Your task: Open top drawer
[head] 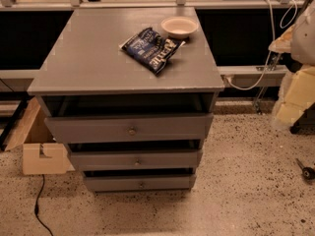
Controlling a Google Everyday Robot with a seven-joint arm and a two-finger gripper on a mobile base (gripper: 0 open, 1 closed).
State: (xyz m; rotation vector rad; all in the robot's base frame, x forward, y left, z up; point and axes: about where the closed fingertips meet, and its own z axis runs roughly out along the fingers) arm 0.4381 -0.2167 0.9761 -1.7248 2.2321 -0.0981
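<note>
The grey cabinet point(98, 58) stands in the middle of the camera view with three drawers stacked in its front. The top drawer point(88, 130) is the widest, with a small round metal knob point(132, 130) at its centre. A dark gap shows between its front and the cabinet top, so it seems to stand slightly out. Two slimmer drawers point(98, 160) sit below it, each with a like knob. My gripper is partly in view, a pale bulky shape point(302, 33) at the right edge.
A dark blue snack bag point(152, 48) and a pale bowl point(179, 27) lie on the cabinet top. A cardboard box point(37, 151) and a black cable point(39, 208) are on the floor at left. A small black object point(306, 171) is at right.
</note>
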